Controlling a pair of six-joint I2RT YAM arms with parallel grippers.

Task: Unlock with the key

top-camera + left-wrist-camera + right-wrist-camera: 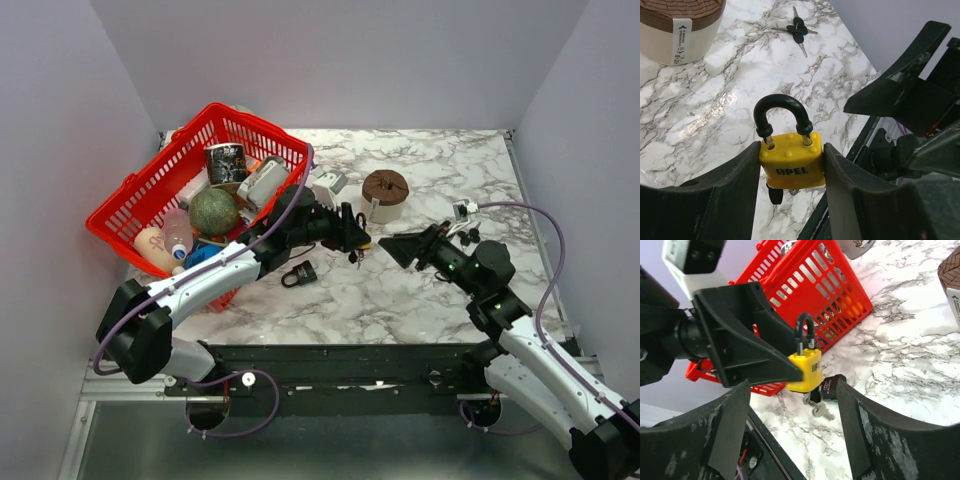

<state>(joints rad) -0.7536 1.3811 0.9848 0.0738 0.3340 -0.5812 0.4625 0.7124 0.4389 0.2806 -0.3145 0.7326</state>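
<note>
Small silvery key with a black head (813, 399) hangs at the underside of the yellow plastic padlock with a black shackle (791, 162), above the marble bench (420, 290). The left tool (791, 167) clamps the padlock's body by its sides. The right tool (392, 247) faces it with its jaws wide apart, touching nothing. Farther off stands a red plastic mesh basket (150, 185).
</note>
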